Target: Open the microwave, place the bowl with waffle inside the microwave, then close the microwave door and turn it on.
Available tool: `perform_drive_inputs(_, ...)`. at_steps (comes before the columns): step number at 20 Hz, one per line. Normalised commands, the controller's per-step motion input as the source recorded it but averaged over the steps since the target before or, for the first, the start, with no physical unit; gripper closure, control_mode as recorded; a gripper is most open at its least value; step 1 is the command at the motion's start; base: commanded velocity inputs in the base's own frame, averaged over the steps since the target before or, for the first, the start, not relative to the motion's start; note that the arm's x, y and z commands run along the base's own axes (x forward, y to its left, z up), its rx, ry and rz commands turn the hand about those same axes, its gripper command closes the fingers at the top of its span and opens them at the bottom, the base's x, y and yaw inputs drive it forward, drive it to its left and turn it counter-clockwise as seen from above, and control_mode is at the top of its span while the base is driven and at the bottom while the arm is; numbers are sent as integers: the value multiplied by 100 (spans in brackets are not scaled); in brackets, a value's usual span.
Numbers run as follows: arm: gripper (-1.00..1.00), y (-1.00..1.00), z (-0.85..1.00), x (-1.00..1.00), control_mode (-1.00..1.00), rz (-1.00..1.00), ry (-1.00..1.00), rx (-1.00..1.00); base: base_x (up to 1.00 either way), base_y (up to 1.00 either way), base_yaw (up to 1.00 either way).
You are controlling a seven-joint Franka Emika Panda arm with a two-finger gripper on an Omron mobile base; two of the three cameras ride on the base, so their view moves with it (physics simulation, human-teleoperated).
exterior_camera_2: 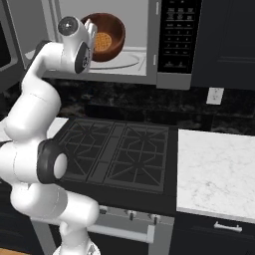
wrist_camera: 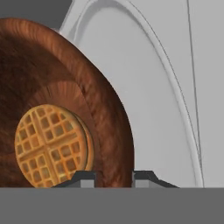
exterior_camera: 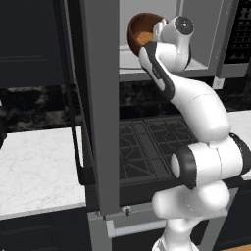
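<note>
With the microwave door (exterior_camera: 100, 108) already swung open, the bowl (exterior_camera_2: 107, 35) with its waffle (wrist_camera: 50, 144) is held by its rim in the closed gripper (wrist_camera: 113, 177), tilted inside the microwave (exterior_camera_2: 149, 40) above the turntable (wrist_camera: 144, 87), so setting down, closing and starting are judged still to be done.

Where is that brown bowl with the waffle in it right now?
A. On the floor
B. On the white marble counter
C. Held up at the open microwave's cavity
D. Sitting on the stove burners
C: the bowl with the waffle in it is tilted in the end effector, up at the open cavity of the microwave over its turntable, well above the stove.
</note>
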Motion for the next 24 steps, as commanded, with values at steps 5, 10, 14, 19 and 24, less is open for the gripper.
perform_drive_inputs(5, 100, 0, 0, 54, -100, 0, 2, -11, 0, 0, 0)
perform_drive_inputs(10, 100, 4, -12, 30, -100, 0, 8, -11, 0, 0, 0)
perform_drive_inputs(14, 100, 1, -35, 11, -100, 0, 14, -7, 0, 0, 0)
perform_drive_inputs(19, 100, 0, -26, 0, -100, 0, 1, 1, 0, 0, 0)
perform_drive_inputs(24, -100, 0, -12, 0, -100, 0, 0, 1, 0, 0, 0)
